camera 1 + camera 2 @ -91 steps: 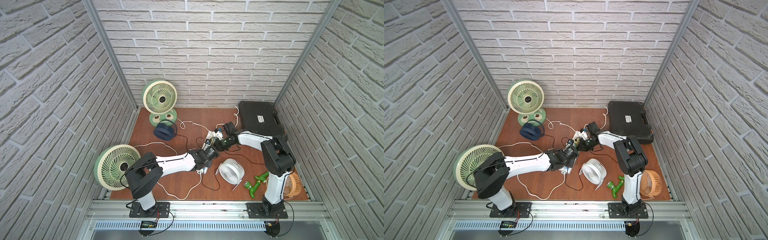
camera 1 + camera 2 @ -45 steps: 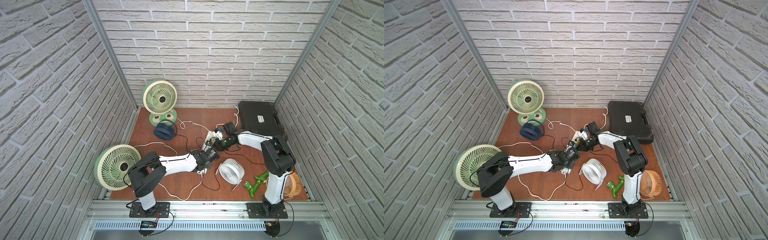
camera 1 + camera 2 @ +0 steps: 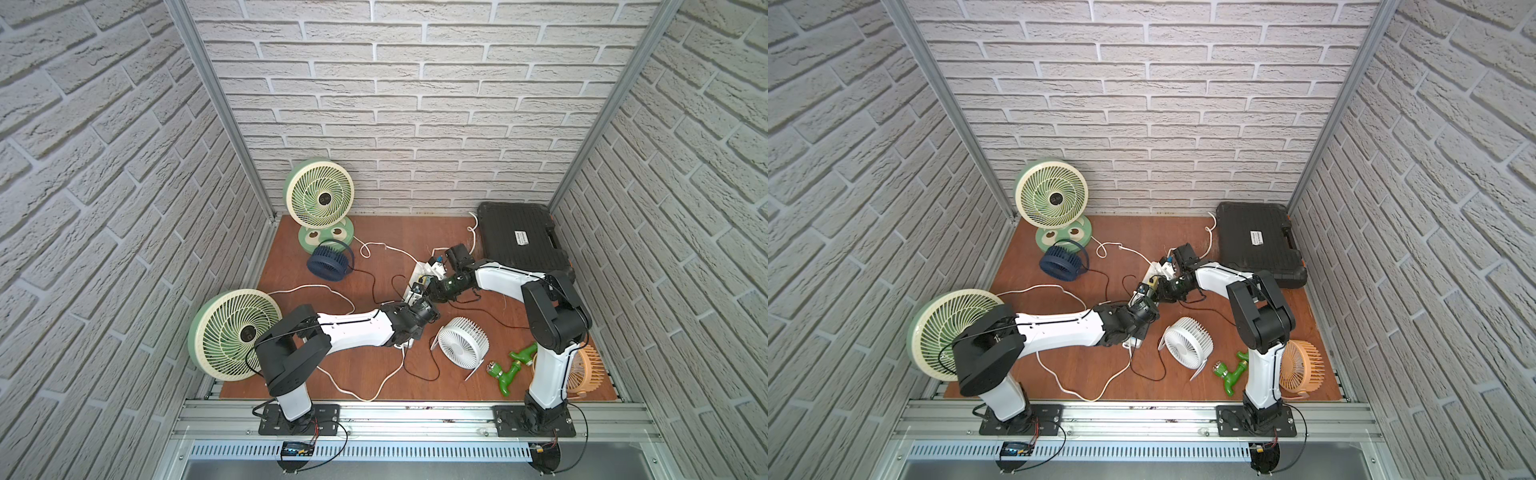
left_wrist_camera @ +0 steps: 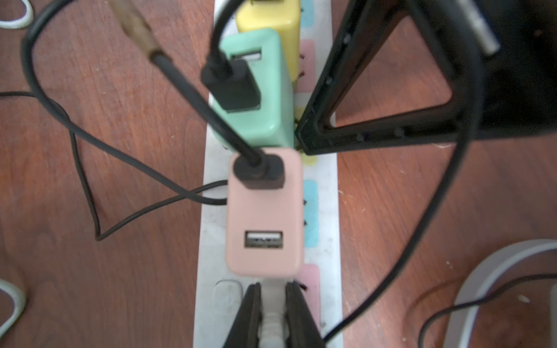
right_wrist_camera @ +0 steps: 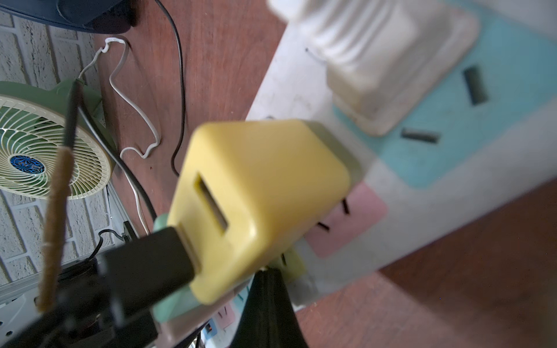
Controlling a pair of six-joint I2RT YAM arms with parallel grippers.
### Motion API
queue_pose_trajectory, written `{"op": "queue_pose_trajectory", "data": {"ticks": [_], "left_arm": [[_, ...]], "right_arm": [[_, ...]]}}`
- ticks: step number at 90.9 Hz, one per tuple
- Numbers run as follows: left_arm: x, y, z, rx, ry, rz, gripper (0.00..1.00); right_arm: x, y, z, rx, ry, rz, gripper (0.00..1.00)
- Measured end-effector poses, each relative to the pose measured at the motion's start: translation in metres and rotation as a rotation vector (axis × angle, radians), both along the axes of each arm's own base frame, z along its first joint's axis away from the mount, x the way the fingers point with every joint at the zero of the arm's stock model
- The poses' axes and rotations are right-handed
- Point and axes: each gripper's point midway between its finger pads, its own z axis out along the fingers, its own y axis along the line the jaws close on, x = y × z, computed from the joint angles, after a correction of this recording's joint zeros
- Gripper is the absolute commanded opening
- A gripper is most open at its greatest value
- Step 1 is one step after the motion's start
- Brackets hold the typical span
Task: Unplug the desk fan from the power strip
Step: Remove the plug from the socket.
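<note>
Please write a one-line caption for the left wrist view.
Left gripper shut on a white plug on the power strip, beside a pink adapter, a green adapter and a yellow adapter.

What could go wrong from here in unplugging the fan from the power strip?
1. The left tool is closed on a white cord, not an adapter; pulling may drag the power strip.
2. The right tool appears to pin it only by its tip and could slip.
3. The pink adapter and green adapter sit tightly together, so the wrong one might come out.
</note>
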Motion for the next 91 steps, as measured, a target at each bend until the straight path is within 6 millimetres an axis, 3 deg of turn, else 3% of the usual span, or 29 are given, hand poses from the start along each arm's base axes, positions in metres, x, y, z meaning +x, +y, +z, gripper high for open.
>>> {"op": "queue_pose_trajectory", "data": {"ticks": [18,32,41,66,91], "left_arm": [[-0.004,0.005,0.005,0.051,-0.027,-0.005,0.00],[-0.005,-0.010,0.022,0.107,-0.080,-0.050,0.00],[-0.005,-0.015,0.021,0.072,-0.075,-0.056,0.00],[0.001,0.003,0.016,-0.004,-0.037,-0.008,0.00],[0.001,0.003,0.031,-0.043,-0.052,-0.010,0.00]], "right_arm": [[0.001,0.002,0.000,-0.003,-0.011,0.000,0.03],[0.002,0.001,0.000,-0.007,-0.013,-0.002,0.03],[0.002,0.001,0.000,-0.008,-0.012,-0.003,0.03],[0.002,0.001,0.000,-0.009,-0.013,-0.004,0.03],[0.002,0.001,0.000,-0.010,-0.013,-0.005,0.03]]}}
